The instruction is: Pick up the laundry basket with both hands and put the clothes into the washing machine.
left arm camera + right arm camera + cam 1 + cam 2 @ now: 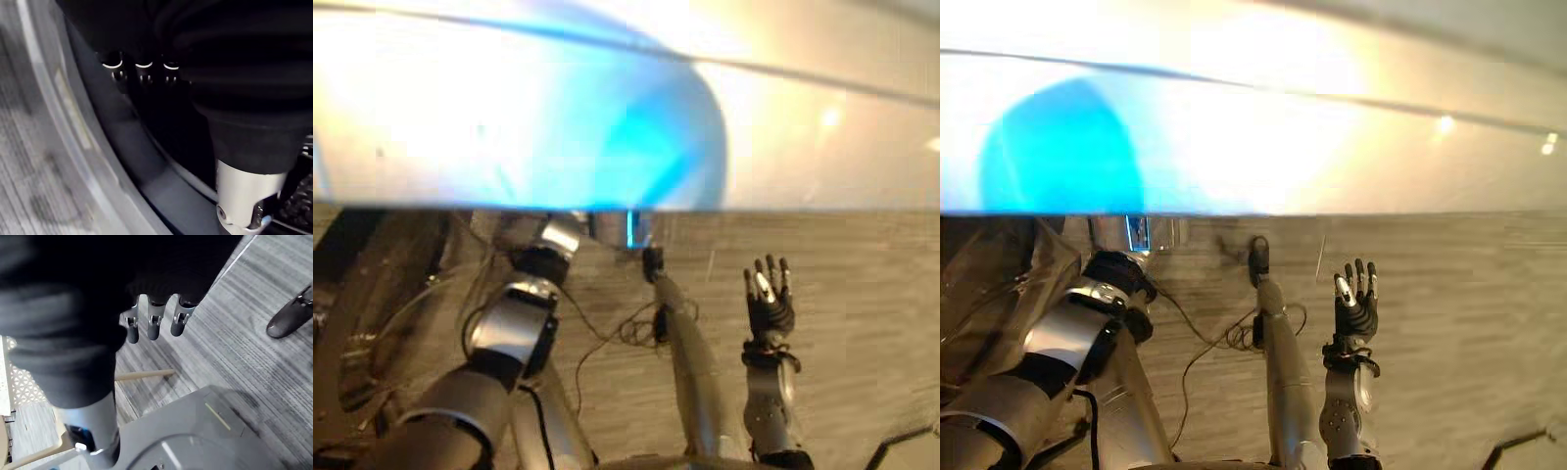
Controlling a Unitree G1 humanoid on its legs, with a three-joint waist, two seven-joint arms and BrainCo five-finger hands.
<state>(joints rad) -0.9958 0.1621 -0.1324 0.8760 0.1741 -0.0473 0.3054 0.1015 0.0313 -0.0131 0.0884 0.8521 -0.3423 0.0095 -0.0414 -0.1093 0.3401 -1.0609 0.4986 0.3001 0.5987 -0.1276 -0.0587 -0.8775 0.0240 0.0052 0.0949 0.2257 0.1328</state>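
The washing machine spans the upper part of the head views, its white top lit with a blue glow, and grey plank floor lies below it. The left arm reaches forward under the machine's front edge, beside a see-through round door that stands open on the robot's left. In the left wrist view the left hand is inside the machine's mouth, past the pale ring and the dark grey seal within it. Its dark-tipped fingers point into blackness, and they are straight, not curled. The right hand is held up over the floor, well apart from the machine, with fingers straight and spread and nothing in them. Its own wrist view shows the same relaxed fingers above the planks. At the edge of that view stands a white lattice wall, possibly the laundry basket, near a light wooden strip and apart from both hands.
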